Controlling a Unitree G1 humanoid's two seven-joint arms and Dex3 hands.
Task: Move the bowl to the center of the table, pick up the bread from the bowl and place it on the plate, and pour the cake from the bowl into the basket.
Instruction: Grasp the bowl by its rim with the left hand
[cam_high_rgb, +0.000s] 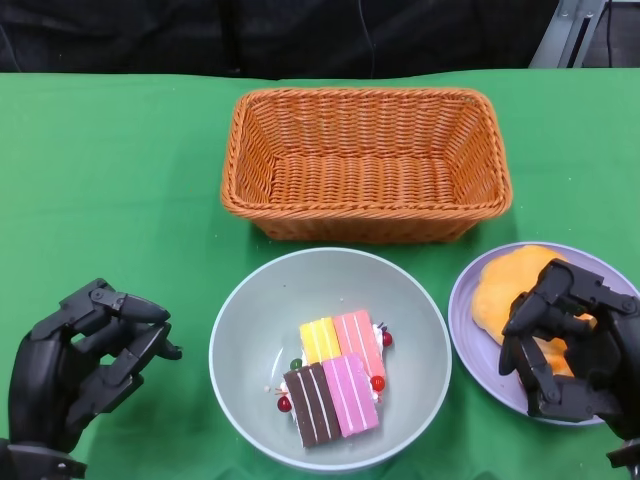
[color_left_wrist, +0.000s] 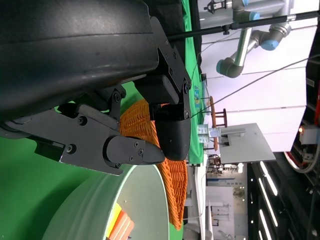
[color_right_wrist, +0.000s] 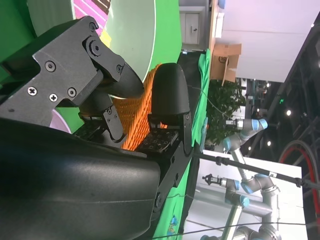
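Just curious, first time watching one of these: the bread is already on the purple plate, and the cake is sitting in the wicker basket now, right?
Not quite. The bread is on the purple plate, but the cake is not in the wicker basket, which holds nothing. It still lies in the grey-green bowl, as the head view shows.

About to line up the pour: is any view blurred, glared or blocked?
Head view: sharp, evenly lit, no glare; cake, bowl and basket read clearly. Right wrist view: the right hand fills most of the frame, bright background behind. Left wrist view: the left hand blocks much, bowl rim visible.
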